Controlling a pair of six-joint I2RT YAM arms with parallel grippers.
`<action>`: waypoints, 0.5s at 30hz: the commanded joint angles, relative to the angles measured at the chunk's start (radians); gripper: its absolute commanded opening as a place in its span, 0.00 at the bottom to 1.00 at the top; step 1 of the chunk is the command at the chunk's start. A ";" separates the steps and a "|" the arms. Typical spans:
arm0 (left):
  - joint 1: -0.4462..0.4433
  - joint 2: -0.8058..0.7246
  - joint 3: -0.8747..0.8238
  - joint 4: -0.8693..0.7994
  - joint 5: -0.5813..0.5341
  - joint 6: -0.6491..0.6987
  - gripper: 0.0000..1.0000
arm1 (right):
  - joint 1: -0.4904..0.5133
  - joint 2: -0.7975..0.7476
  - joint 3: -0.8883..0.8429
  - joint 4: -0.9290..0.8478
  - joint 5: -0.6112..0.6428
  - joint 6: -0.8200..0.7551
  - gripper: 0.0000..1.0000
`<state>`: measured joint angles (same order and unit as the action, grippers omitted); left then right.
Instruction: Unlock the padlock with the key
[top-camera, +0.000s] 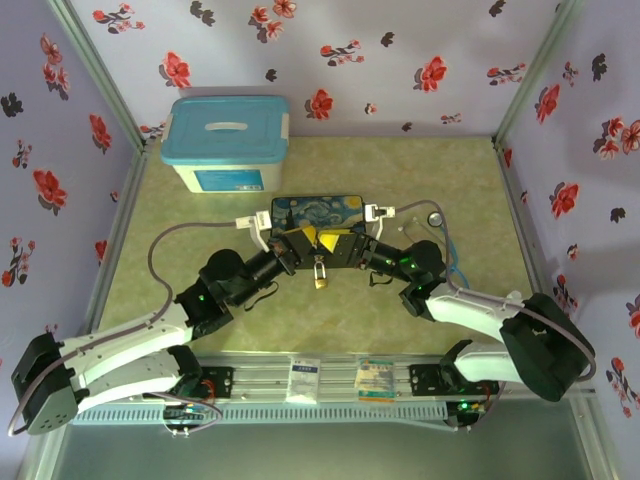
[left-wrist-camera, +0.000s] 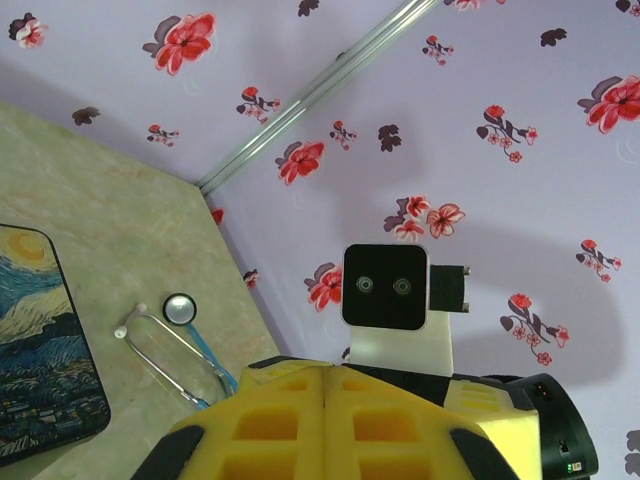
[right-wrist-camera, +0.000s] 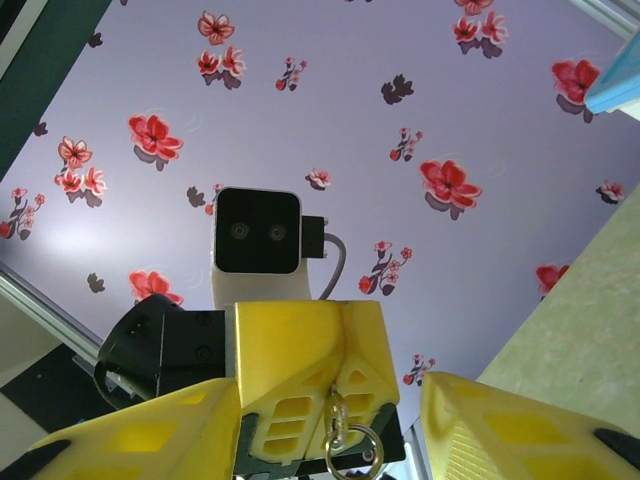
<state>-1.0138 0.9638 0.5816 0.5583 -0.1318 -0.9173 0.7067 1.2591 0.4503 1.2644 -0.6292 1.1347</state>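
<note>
Top external has both arms meeting nose to nose over the middle of the tabletop (top-camera: 440, 170), just in front of the box (top-camera: 318, 210). The padlock (top-camera: 320, 277) hangs in the air just below that meeting point, clear of the surface.

In the right wrist view the left fingers (right-wrist-camera: 290, 345) are pressed shut. A silver link and ring (right-wrist-camera: 352, 452) dangle from their seam, so I judge they are gripping the small piece above the link, with the padlock hanging below by its shackle. The right fingers (right-wrist-camera: 520, 430) stand apart, one on each side of the left ones, with nothing pinched between them. The key is too small for me to make out, and I cannot tell whether the ring carries it.

The step I read is the right arm coming in on that hanging hardware. To do it well I would:
- hold the left arm steady so the lock does not swing;
- square the right fingers to the ring;
- close slowly and confirm a firm pinch before any twist.

A skewed pinch would only spin the ring.
</note>
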 joint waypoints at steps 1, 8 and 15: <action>0.001 0.006 0.017 0.040 -0.026 0.033 0.00 | 0.002 0.015 0.032 0.058 -0.031 0.010 0.49; 0.001 0.035 0.033 0.068 -0.015 0.025 0.00 | 0.013 0.030 0.019 0.082 -0.030 0.027 0.47; 0.001 0.059 0.044 0.080 -0.011 0.019 0.00 | 0.014 0.034 0.000 0.113 -0.019 0.035 0.33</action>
<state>-1.0134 1.0111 0.5869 0.5903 -0.1318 -0.9092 0.7136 1.2896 0.4564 1.2984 -0.6350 1.1614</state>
